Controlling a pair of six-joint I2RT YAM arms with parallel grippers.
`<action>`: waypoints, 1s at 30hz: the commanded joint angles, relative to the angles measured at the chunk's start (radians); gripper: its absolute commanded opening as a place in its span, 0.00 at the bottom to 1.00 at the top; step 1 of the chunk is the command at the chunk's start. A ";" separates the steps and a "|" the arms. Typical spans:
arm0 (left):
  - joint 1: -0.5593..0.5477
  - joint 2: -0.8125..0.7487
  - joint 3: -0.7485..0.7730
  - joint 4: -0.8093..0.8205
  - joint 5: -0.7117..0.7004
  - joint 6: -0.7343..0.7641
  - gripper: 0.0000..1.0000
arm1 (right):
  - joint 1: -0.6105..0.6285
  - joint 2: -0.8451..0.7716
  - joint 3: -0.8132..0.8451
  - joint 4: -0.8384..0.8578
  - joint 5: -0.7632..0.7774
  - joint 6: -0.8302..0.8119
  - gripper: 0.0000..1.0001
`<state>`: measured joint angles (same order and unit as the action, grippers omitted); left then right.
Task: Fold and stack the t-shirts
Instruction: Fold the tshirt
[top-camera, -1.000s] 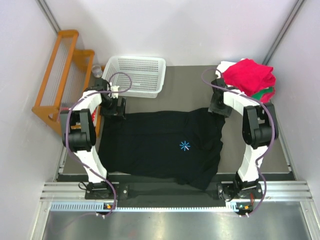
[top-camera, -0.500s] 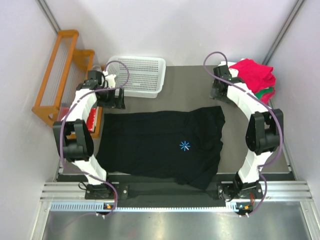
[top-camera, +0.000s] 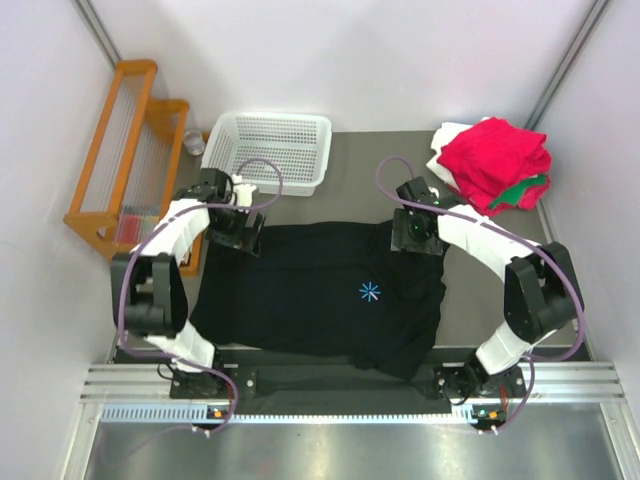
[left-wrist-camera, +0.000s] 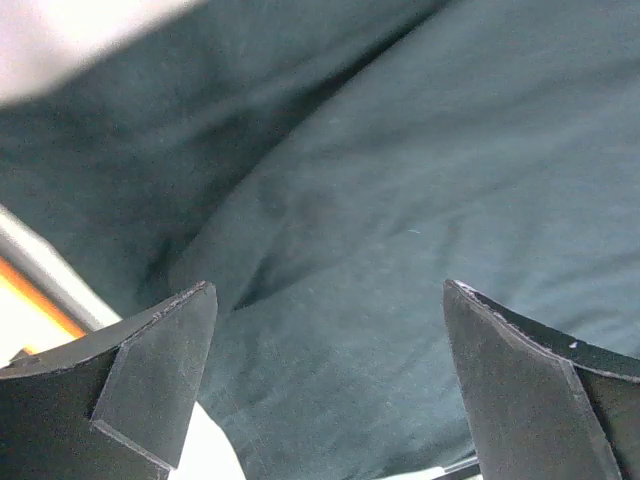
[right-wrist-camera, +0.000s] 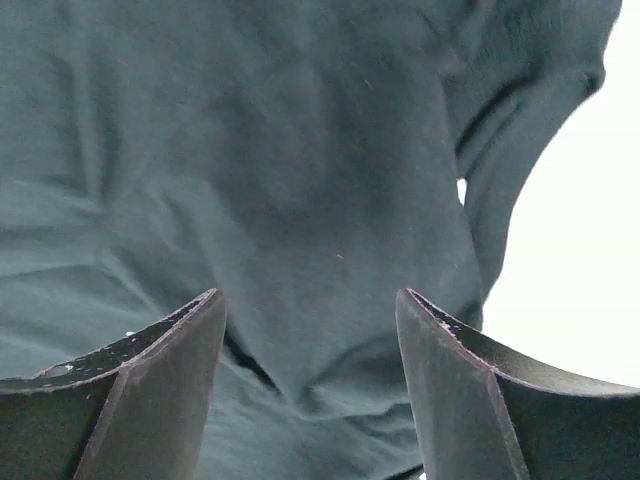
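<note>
Top external view: a large black t-shirt (top-camera: 320, 290) lies spread flat on the worktop (top-camera: 350, 180), reaching from its middle to the near edge. The only marking on it is a small light-blue starburst (top-camera: 370, 292) on the chest; it carries no letters.

At the far right corner sits a pile of folded shirts, well apart from the black one: a red t-shirt (top-camera: 495, 155) on top, a green t-shirt (top-camera: 528, 190) showing beneath it, and a white t-shirt (top-camera: 445, 165) showing at the left edge of the pile.

The left fingers (left-wrist-camera: 150, 380) are spread as wide as they go and hold nothing. They hang over the shirt's far left corner, dark cloth filling the gap between them. Whether the tips touch the cloth cannot be told.

The right fingers (right-wrist-camera: 150, 390) stand apart, less widely, over the shirt's far edge to the right of centre. A soft wrinkle of black cloth lies in the gap, and neither pad is closed on it. The shirt's edge curves away just to their right.

A white perforated basket (top-camera: 270, 150) stands at the far left of the worktop, just beyond the left arm. An orange rack (top-camera: 125, 150) stands on the worktop's left side.
</note>
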<state>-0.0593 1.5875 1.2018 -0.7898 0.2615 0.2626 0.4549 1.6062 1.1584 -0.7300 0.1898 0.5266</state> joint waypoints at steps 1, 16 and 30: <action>0.007 0.118 0.007 0.040 -0.080 0.007 0.99 | -0.004 -0.017 0.007 0.018 0.013 0.016 0.69; 0.007 0.241 0.051 0.072 -0.111 -0.002 0.99 | -0.031 0.142 -0.009 0.053 0.020 0.041 0.68; 0.007 0.334 0.065 0.142 -0.134 -0.013 0.99 | -0.180 0.267 0.046 0.090 0.008 0.026 0.68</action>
<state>-0.0551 1.8626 1.2488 -0.7105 0.1303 0.2562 0.3393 1.8099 1.1694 -0.7013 0.1314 0.5713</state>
